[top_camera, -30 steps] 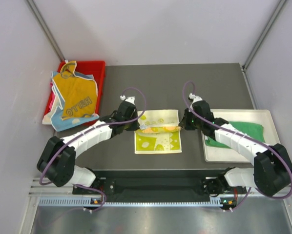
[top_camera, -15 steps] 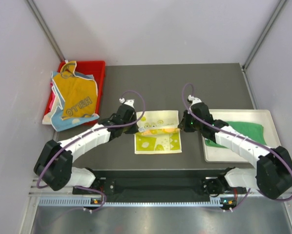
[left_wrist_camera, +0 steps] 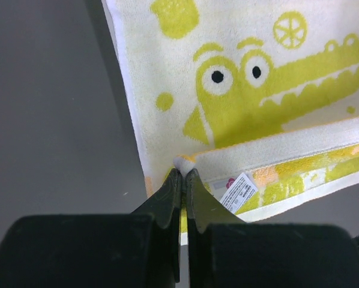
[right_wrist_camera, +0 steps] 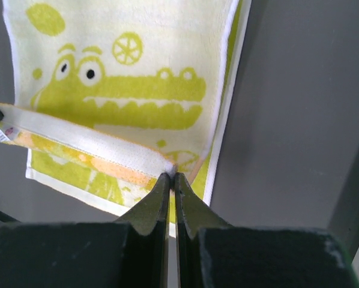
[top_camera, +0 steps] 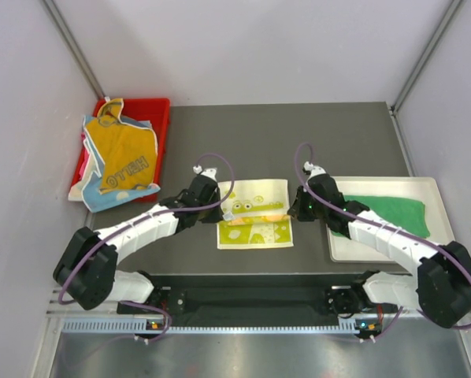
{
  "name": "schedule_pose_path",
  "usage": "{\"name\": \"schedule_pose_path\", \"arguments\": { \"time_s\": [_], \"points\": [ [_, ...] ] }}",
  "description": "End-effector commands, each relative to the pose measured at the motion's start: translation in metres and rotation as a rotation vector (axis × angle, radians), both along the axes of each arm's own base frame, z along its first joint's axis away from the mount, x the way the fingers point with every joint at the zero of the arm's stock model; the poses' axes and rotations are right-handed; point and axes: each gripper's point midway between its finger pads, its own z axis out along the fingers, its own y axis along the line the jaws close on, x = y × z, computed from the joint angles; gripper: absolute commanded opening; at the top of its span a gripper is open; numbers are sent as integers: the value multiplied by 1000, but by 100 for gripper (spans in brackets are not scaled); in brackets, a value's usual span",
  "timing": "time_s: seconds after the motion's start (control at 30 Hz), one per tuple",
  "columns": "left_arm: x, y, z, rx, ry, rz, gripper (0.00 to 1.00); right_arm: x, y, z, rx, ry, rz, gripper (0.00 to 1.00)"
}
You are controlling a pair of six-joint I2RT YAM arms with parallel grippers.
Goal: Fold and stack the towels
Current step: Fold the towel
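A yellow pastel towel with a green crocodile print (top_camera: pixel 255 214) lies mid-table, its far edge folded toward me. My left gripper (top_camera: pixel 224 211) is shut on the folded edge's left corner; in the left wrist view (left_wrist_camera: pixel 184 174) the cloth tip shows between the fingers. My right gripper (top_camera: pixel 293 211) is shut on the right corner, which also shows in the right wrist view (right_wrist_camera: pixel 171 175). The crocodile towel fills both wrist views (left_wrist_camera: pixel 251 90) (right_wrist_camera: pixel 131 90). A folded green towel (top_camera: pixel 393 211) lies on the white tray (top_camera: pixel 436 189). The orange-yellow "HELLO" towel (top_camera: pixel 125 157) drapes over the red bin.
The red plastic bin (top_camera: pixel 153 106) stands at the back left, with a light blue towel edge (top_camera: pixel 101 201) hanging from it. The white tray sits under my right arm. Grey walls close in on both sides.
Both grippers have moved toward me, pulling the towel's far edge over the crocodile print, so the fold now lies farther down the cloth.
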Motion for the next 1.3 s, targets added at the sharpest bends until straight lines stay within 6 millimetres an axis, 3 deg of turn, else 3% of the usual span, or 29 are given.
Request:
{"name": "schedule_pose_path", "arguments": {
  "time_s": [0.0, 0.33, 0.53, 0.8, 0.87, 0.97, 1.13, 1.27],
  "points": [
    [-1, -1, -2, -16, -16, 3, 1, 0, 2, 0, 10, -25, -11, 0],
    [-10, -5, -19, -11, 23, -8, 3, -5, -1, -14, -5, 2, -11, 0],
    [-14, -4, -21, -12, 28, -14, 16, -9, -1, -17, -6, 9, -8, 1],
    [-23, -5, -23, -26, 38, -33, 35, -14, -2, -18, -2, 11, -6, 21],
    [-23, -7, -14, -43, 21, -39, 36, -15, -2, -13, 2, 3, -5, 30],
    [-21, -6, 2, -56, -4, -36, 36, -17, -1, -4, 10, -12, 4, 36],
    [-15, -12, 35, -96, -54, -43, 36, -15, -6, 11, 5, -45, -14, 38],
    [-9, -19, 39, -107, -52, -45, 36, -9, -4, 16, -4, -55, -16, 39]
  ]
}}
